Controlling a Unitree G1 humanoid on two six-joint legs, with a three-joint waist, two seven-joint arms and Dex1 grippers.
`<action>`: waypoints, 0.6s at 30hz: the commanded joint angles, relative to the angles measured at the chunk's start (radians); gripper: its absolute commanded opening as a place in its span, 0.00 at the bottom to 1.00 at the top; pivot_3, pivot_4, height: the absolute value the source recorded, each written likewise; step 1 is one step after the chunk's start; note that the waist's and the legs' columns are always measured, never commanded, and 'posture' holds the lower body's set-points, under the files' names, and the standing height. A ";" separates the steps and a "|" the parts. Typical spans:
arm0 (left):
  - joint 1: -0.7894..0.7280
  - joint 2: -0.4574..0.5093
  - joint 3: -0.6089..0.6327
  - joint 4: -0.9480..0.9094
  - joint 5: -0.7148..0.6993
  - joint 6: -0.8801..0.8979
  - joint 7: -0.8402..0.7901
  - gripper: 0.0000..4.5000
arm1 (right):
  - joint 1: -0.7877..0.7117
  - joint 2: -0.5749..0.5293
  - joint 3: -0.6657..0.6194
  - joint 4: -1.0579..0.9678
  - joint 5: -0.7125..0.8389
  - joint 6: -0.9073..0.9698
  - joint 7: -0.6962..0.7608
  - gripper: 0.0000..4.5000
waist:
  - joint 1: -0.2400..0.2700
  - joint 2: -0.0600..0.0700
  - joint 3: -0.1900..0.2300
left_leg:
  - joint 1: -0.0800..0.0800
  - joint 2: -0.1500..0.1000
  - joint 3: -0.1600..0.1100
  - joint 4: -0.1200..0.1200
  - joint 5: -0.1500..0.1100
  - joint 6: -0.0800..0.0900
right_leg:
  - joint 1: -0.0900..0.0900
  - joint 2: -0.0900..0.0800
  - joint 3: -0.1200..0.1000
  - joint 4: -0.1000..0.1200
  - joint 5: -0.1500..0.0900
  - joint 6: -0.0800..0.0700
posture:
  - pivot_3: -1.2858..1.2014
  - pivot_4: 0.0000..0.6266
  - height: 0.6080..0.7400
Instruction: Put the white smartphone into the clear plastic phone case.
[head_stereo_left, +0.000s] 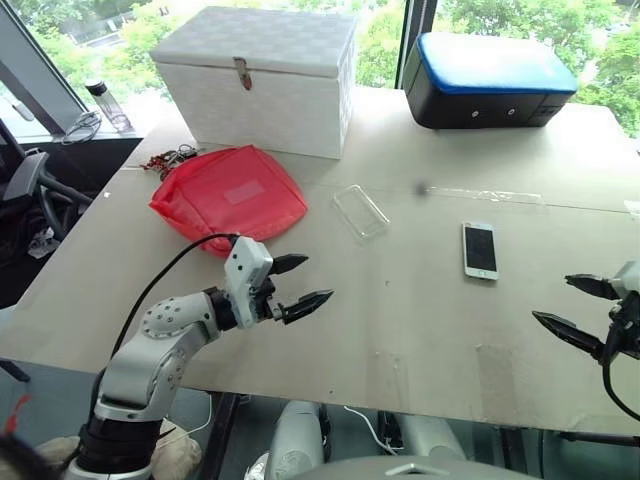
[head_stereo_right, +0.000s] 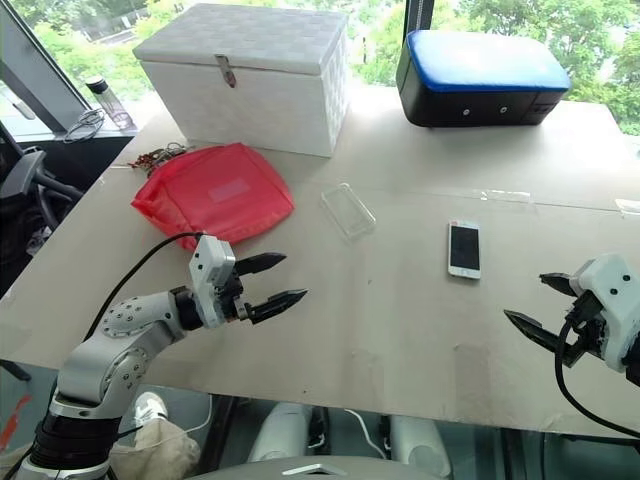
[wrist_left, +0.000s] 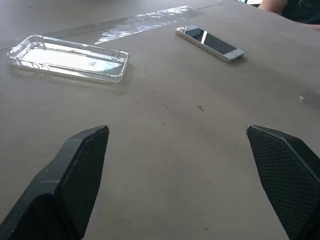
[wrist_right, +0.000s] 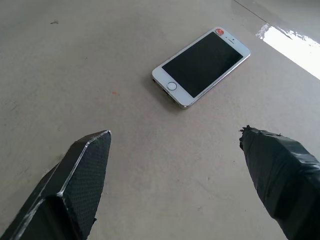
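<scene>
Left gripper (head_stereo_left: 296, 283) nearest, low over the near-left part of the table (head_stereo_left: 420, 330), fingers spread wide, nothing between them, pointing toward the table's middle. Right gripper (head_stereo_right: 541, 302) at the near-right edge, fingers also wide apart and empty, aimed inward toward the phone.

White smartphone (head_stereo_left: 480, 250) lies flat, screen up, on the right half of the table, ahead of the right gripper and apart from it. Right wrist view shows it (wrist_right: 201, 67) straight ahead of the fingers (wrist_right: 80, 185), dark screen, round home button at the near end, not touched.

Clear plastic phone case (head_stereo_left: 361, 212) lies near the table's centre, open side up, left of the phone and a bit farther back, well apart from it. In the left wrist view the case (wrist_left: 67, 57) sits ahead of the left fingers (wrist_left: 75, 175) with the phone (wrist_left: 210, 43) beyond and to the side. Neither is touched.

Clear tape strip (head_stereo_left: 485, 195) stuck flat on the table behind the phone. Red pouch (head_stereo_left: 230, 195) at left, just beyond the left gripper. White latched box (head_stereo_left: 260, 80) at the back left, black case with blue top (head_stereo_left: 490, 80) at the back right. Bottle (head_stereo_left: 105, 105) on the sill far left.
</scene>
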 joint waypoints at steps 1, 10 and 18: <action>-0.075 -0.022 -0.010 0.008 0.000 0.000 0.020 1.00 | 0.009 0.028 -0.070 -0.042 0.026 -0.035 0.006 0.97 | 0.005 0.000 0.000 | 0.000 0.000 0.000 0.000 0.000 0.000 | 0.000 0.000 0.000 0.000 0.000 0.000 | 0.52 0.24 1.00; -0.490 -0.064 -0.169 0.448 0.192 -0.111 -0.065 1.00 | -0.017 0.101 -0.050 -0.224 0.255 -0.063 0.004 0.97 | 0.029 0.001 0.000 | -0.002 -0.008 -0.007 0.003 0.000 0.000 | 0.002 0.002 -0.005 0.000 0.000 0.000 | 0.52 0.24 1.00; -0.925 -0.111 -0.383 1.229 0.476 -0.652 -0.431 1.00 | 0.040 0.120 -0.036 -0.330 0.321 -0.053 -0.100 0.97 | 0.035 0.000 0.000 | -0.005 -0.011 -0.012 0.002 0.000 0.002 | 0.002 0.002 -0.008 -0.002 0.000 0.000 | 0.52 0.24 1.00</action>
